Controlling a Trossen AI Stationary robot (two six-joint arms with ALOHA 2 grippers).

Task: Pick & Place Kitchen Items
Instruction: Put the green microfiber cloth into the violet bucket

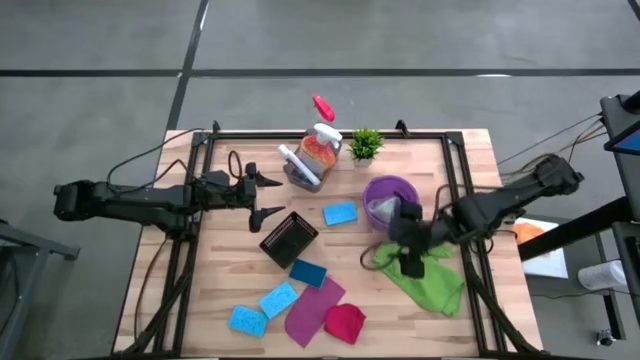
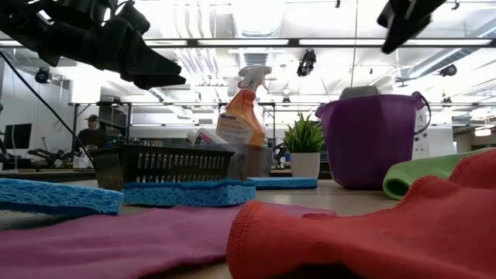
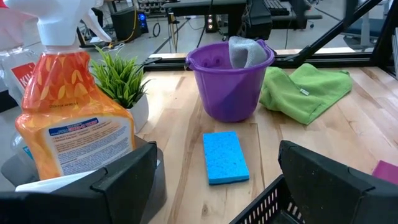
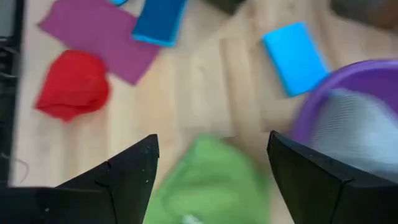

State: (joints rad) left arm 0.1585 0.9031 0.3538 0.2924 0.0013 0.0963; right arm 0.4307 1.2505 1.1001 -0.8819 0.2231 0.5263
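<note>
My left gripper (image 1: 278, 195) is open and empty above the table's left middle, just left of the black basket (image 1: 288, 238). It points at the purple bucket (image 3: 231, 81). My right gripper (image 1: 408, 255) is open and empty above the green cloth (image 1: 428, 278), which lies rumpled beside the bucket (image 1: 388, 198); the wrist view shows its fingers on either side of the cloth (image 4: 211, 180). The low view shows this gripper (image 2: 403, 19) high above the table. A grey cloth (image 3: 245, 51) sticks up out of the bucket. Several blue sponges (image 1: 340, 213) and a magenta cloth lie flat near the front, and a red cloth lies bunched up there.
An orange spray bottle (image 1: 320, 148) stands in a grey holder (image 1: 300, 172) at the far middle, next to a small potted plant (image 1: 365, 145). A second bottle with a pink spray head stands in the holder. Black frame rails (image 1: 455, 180) run along the table's sides.
</note>
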